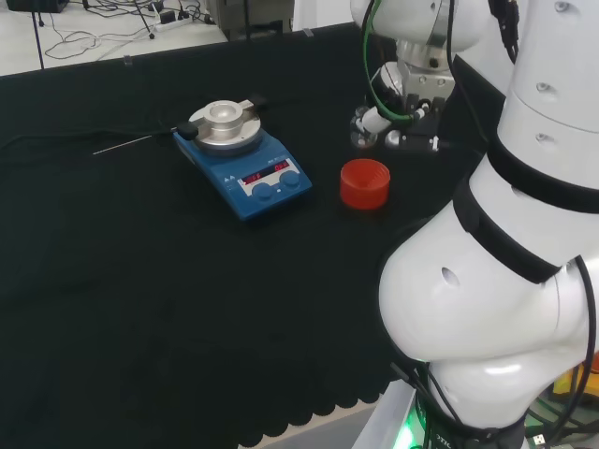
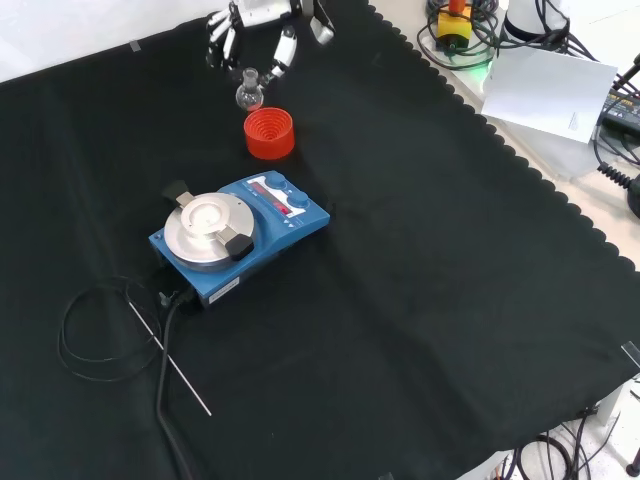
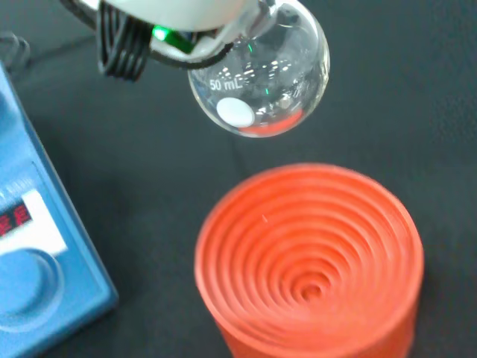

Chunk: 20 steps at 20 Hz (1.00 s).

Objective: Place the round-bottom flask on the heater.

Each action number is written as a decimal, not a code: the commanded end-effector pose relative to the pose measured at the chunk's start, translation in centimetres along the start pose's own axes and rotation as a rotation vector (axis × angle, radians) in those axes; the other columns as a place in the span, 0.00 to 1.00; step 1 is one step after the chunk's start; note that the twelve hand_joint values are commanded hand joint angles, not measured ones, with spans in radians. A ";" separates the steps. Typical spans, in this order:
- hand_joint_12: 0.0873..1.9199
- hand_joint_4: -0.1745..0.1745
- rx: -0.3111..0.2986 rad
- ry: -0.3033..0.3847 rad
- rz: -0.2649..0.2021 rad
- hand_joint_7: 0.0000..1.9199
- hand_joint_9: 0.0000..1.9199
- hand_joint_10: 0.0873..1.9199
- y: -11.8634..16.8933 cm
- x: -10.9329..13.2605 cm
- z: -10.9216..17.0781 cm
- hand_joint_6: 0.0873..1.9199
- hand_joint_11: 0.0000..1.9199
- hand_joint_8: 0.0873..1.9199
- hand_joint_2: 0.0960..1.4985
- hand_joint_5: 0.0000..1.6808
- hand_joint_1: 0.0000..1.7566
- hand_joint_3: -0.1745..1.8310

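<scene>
**Flask lifted, heater off to one side**

Hand (image 2: 262,30) curled round the flask (image 2: 249,95) at its neck, bulb hanging below, clear of the cloth (image 2: 420,300). Holds it just beyond the red stand (image 2: 269,133) in the front view; in the head view, just behind the stand, flask (image 1: 363,128) near the arm's white links. Seen from the wrist, bulb (image 3: 261,78) above the stand's ribbed top (image 3: 309,257), not touching, with a blue corner of the heater (image 3: 37,253) close by.

Neck up, roughly vertical, so already oriented for setting down.

Heater (image 2: 240,235) lies nearer the camera than the stand in the front view, a little to the left; in the head view, left of the hand, well apart. Round metal plate (image 2: 207,230) sits on the side away from the knobs. Judged next: carry over the stand and the control panel towards that plate, then lower the bulb onto its centre. Risk, as a guess: round bulb rolling off the plate once released.
</scene>
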State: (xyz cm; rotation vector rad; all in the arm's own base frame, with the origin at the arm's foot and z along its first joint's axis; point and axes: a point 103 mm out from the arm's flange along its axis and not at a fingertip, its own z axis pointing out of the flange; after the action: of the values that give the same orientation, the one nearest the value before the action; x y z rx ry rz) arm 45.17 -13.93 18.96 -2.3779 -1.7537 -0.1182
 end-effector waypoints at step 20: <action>0.70 1.00 0.037 -0.012 -0.252 0.25 0.37 0.26 7.9 19.3 -4.8 0.46 0.13 0.30 0.41 0.68 0.62 0.46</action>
State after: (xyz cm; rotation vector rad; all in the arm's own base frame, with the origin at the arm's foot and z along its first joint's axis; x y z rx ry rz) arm 53.26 -3.87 25.14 -2.2199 -1.9658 -0.1314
